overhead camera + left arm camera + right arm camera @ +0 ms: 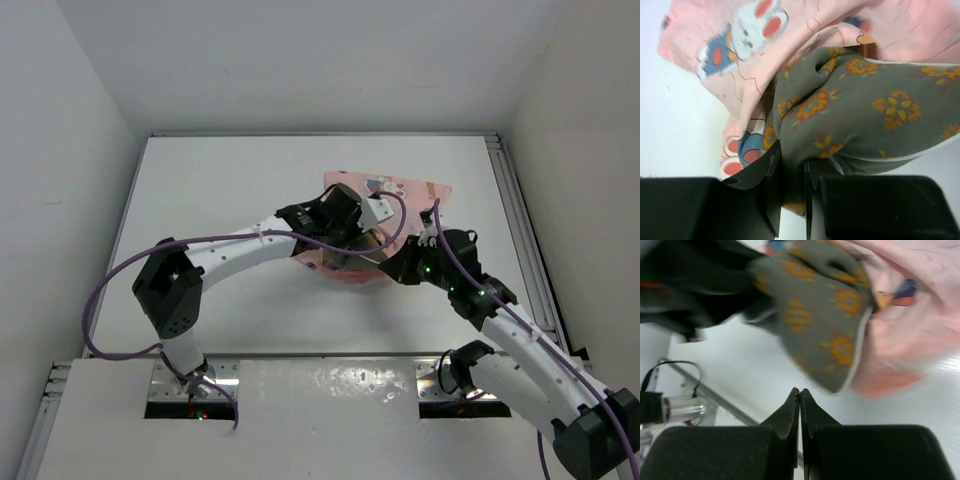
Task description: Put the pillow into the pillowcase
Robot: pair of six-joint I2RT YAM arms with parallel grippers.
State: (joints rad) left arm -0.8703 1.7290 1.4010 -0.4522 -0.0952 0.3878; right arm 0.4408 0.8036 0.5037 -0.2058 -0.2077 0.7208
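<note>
The pillowcase point(425, 192) lies on the white table point(230, 200), far and right of centre, partly covered, mainly by the left arm. I judge this is the insertion step: the pillow point(865, 115) seems partly in its mouth. The left gripper point(792, 167) pinches a pillow fold; the right gripper point(800, 400) is closed, holding nothing. Next, push deeper while the right takes the hem. How deep the pillow sits is hidden.

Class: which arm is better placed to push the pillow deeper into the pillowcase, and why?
Left, probably: the left end effector grips a fold of the pillow, which sits partly inside the pillowcase. The right end effector is closed on nothing, short of the pillow.
</note>
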